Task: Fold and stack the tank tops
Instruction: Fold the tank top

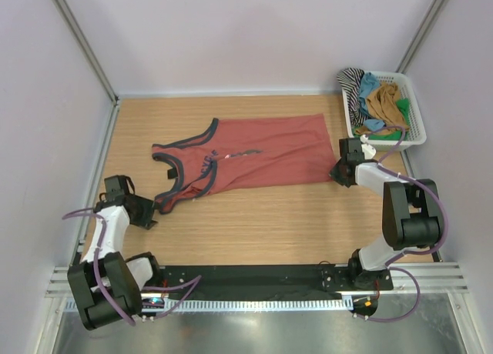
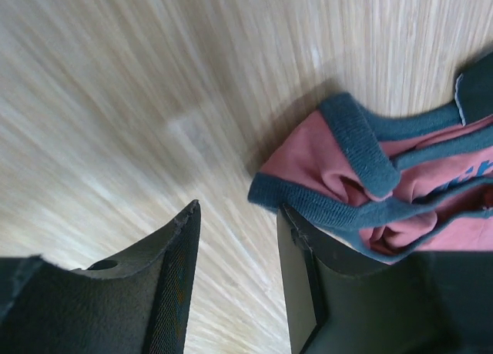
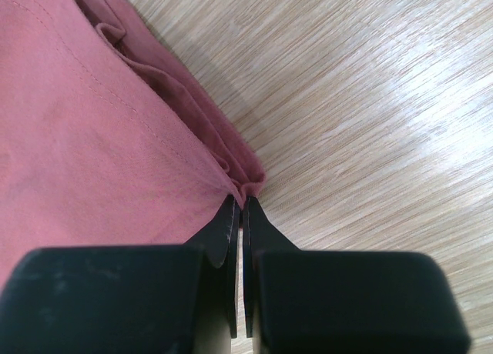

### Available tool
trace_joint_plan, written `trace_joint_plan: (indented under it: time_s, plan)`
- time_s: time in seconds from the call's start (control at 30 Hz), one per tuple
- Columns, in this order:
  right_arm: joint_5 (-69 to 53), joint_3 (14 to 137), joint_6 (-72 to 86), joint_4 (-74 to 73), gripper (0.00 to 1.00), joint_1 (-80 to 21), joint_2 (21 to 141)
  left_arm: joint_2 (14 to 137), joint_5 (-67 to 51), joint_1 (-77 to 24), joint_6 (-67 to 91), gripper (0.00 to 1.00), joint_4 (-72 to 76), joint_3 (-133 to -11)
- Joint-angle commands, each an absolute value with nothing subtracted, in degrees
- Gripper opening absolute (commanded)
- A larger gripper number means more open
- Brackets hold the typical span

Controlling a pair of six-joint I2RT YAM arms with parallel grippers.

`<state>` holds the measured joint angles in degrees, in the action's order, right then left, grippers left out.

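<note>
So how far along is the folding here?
Done: nothing yet, no folded top or stack shows. In hand: the red top lies spread out, the right gripper shut on its hem corner, the left gripper open beside a strap, not gripping. Left: fold it, then the tops heaped in the basket.

One rust-red tank top [image 1: 266, 155]; one white basket [image 1: 417, 115] of several crumpled tops [image 1: 385, 100]; two arms, left [image 1: 104, 242] and right [image 1: 404, 212].

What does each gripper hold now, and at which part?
The right gripper pinches the red tank top at a hem corner. The left gripper is open beside a shoulder strap, holding nothing.
</note>
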<state>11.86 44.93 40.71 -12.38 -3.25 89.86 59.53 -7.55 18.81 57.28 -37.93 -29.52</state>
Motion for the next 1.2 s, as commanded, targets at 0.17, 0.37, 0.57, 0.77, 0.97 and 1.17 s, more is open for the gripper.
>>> trace_joint_plan:
  time_s: [0.17, 0.37, 0.57, 0.77, 0.97, 1.17]
  plan:
    - [13.3, 43.5, 40.9, -12.2, 0.01, -2.8, 88.9, 68.7, -7.9, 15.6, 61.9, 0.36, -24.4, -28.8]
    - [13.5, 43.4, 40.8, -12.4, 0.01, -2.8, 88.9, 74.7, -6.4, 12.8, 62.2, 0.0, -24.0, -32.5]
    - [15.4, 43.0, 41.1, -13.4, 0.01, -2.7, 88.2, 70.4, 1.3, 16.4, 60.1, 0.0, -33.7, -39.6]
    - [14.5, 41.3, 40.9, -14.3, 0.01, -2.7, 86.1, 76.2, -4.6, 25.7, 56.5, 0.0, -38.8, -48.1]
    - [13.0, 39.6, 39.4, -17.3, 0.01, -2.8, 82.6, 83.7, -7.1, 25.8, 55.4, 0.0, -41.4, -52.8]
    - [12.3, 37.8, 39.5, -22.9, 0.01, -2.9, 74.5, 82.4, -4.2, 28.5, 53.2, 0.0, -47.6, -56.0]
